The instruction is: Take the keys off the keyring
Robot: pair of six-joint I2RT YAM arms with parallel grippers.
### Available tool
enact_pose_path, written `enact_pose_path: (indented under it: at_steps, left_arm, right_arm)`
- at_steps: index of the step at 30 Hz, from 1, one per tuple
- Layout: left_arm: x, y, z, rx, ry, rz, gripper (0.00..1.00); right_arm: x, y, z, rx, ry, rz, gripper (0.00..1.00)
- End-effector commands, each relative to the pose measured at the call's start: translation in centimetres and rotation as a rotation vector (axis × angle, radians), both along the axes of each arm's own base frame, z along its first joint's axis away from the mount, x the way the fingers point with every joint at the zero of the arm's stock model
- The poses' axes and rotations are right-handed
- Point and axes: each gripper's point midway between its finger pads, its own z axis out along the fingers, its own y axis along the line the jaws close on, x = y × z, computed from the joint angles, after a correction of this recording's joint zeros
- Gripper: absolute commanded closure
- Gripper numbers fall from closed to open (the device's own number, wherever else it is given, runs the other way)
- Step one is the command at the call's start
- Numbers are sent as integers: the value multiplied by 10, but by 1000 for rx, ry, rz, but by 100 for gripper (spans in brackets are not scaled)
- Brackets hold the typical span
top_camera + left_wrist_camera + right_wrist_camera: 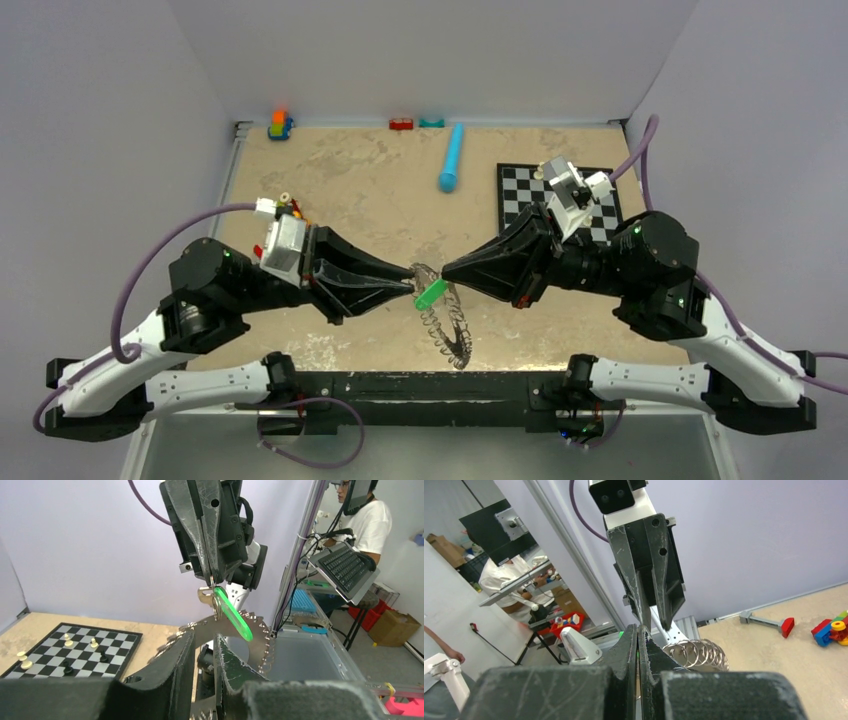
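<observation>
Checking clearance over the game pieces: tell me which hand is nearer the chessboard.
Right. The right hand is just off the near-left corner of the chessboard; the left hand lies farther left, across the keyring from it.

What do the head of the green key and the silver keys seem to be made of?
The green key: its head looks like glossy, slightly translucent plastic; it glows bright green. The silver keys: probably bare metal, dull grey with pale glints on jagged edges.
</observation>
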Motion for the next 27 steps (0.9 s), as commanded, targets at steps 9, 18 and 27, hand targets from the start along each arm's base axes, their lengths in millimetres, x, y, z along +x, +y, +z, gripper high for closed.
enact_pose_path:
  at_steps: [9,18,27]
  left_arm:
    - [-13,-16,31,-112,-35,-108,80]
    - [-14,-15,30,-115,-31,-104,82]
    - [-6,-24,19,-77,-14,-75,82]
  right_arm:
    - [-2,-1,20,89,-39,6,100]
    - [3,-2,18,89,-33,-22,100]
    - [6,1,20,98,-32,-33,100]
